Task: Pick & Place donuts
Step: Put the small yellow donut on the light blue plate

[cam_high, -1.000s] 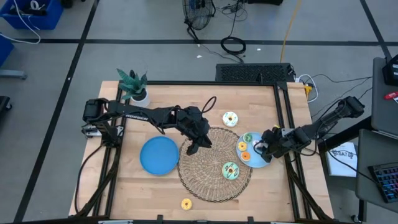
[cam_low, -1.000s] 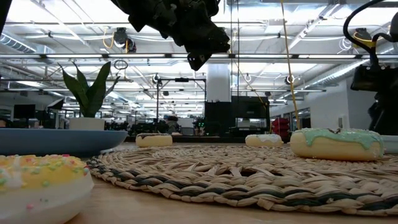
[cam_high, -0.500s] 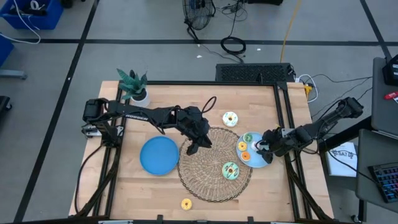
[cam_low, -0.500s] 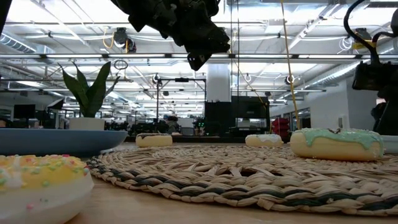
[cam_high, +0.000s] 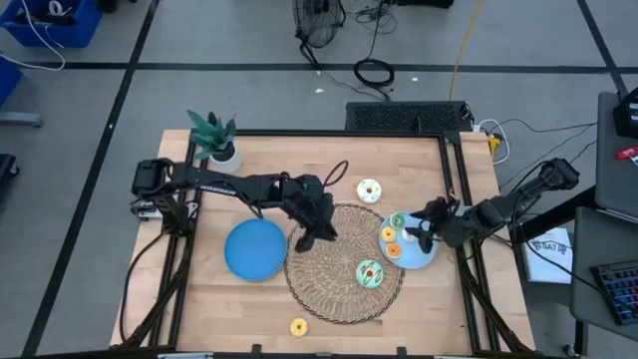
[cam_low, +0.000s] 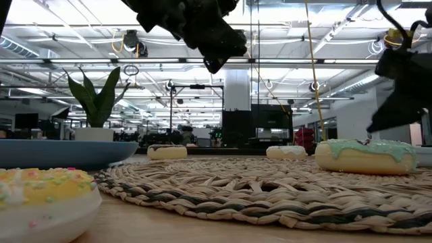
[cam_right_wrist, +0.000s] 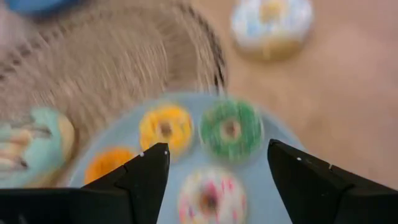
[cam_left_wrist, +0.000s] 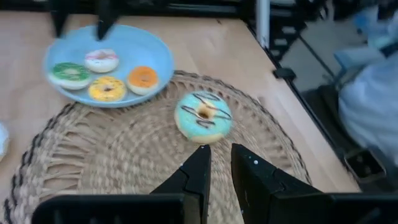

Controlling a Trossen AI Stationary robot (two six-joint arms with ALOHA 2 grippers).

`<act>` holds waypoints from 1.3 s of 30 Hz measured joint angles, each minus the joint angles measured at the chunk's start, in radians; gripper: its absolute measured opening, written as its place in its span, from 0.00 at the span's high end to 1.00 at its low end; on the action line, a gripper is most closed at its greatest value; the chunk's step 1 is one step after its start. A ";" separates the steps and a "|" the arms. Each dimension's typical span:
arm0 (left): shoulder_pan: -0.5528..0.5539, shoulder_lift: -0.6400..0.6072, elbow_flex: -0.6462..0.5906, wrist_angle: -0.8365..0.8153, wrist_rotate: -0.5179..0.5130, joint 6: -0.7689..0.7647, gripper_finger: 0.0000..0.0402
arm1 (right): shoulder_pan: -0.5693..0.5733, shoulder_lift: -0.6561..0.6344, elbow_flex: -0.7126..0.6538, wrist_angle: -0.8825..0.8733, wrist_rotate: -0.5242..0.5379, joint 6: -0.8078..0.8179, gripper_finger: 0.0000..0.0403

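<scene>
High view shows the donuts spread over the middle and right of the bench (cam_high: pixel 439 160). Four small ones lie on the blue plate (cam_high: pixel 427 261) at the mat's right edge: green (cam_high: pixel 398 220), yellow (cam_high: pixel 388 234), orange (cam_high: pixel 393 250) and pink (cam_right_wrist: pixel 208 200). A larger mint-iced donut (cam_high: pixel 370 273) with dark stripes lies on the mat (cam_high: pixel 324 289), near its right edge. A white-iced one (cam_high: pixel 370 189) sits on bare wood toward the back edge, and a yellow sprinkled one (cam_high: pixel 298 326) lies near the front edge. A second plate (cam_high: pixel 254 249), with nothing on it, lies against the mat's left edge.

They look like light, stiff toy rings with smooth, glossy icing, so probably a little slippery and in no danger of crushing. The surest hold is likely across the ring's outer sides, or with one finger down through the hole and one outside; the small ones on the plate lie close together, which leaves little room for fingers.

The right gripper (cam_right_wrist: pixel 217 165) hovers over the plate's four donuts with its jaws wide apart and nothing between them. The left gripper (cam_left_wrist: pixel 217 158) hangs above the mat's back-left part, its jaws nearly closed on nothing, pointing toward the mint donut.
</scene>
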 joint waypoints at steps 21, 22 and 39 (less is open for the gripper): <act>-0.519 0.002 -0.001 -0.200 -0.498 -0.270 0.83 | 0.001 -0.008 -0.002 0.858 -0.120 -0.964 0.36; -0.534 0.003 -0.001 -0.208 -0.520 -0.347 0.82 | 0.001 -0.008 -0.002 0.858 -0.120 -0.969 0.36; -0.670 0.255 0.269 -0.384 -0.529 -0.587 0.45 | 0.001 -0.011 0.000 0.892 -0.117 -0.959 0.36</act>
